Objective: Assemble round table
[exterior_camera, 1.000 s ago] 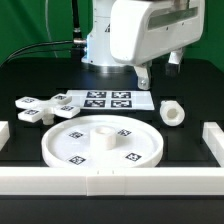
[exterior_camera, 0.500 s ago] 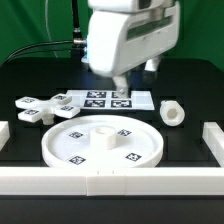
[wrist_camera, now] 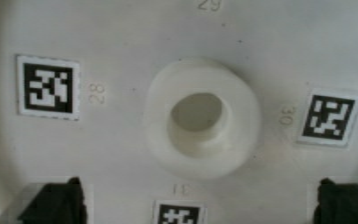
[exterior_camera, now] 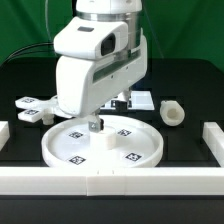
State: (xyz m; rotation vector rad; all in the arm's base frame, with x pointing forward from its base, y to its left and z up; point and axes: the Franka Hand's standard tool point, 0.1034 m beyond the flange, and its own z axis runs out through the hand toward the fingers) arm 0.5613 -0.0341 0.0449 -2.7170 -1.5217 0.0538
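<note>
The large white round disc [exterior_camera: 130,150] lies flat at the front of the table, with a raised hub in its middle and square tags on its face. My gripper [exterior_camera: 97,124] hangs low over the hub, open and empty. In the wrist view the hub [wrist_camera: 197,115] with its centre hole fills the middle, and my gripper [wrist_camera: 202,205] shows two dark fingertips [wrist_camera: 60,203] spread wide over the disc [wrist_camera: 105,150]. The short cylindrical leg [exterior_camera: 172,113] lies at the exterior view's right of the disc. The cross-shaped piece [exterior_camera: 33,108] lies at the exterior view's left, partly hidden by the arm.
The marker board [exterior_camera: 142,99] lies behind the disc, mostly hidden by the arm. Long white border rails run along the front [exterior_camera: 110,181], the exterior view's left [exterior_camera: 4,132] and right [exterior_camera: 213,137]. The table top is black.
The arm has swung from above the marker board toward the exterior view's left and front and come down over the disc's hub. The parts have not moved.
</note>
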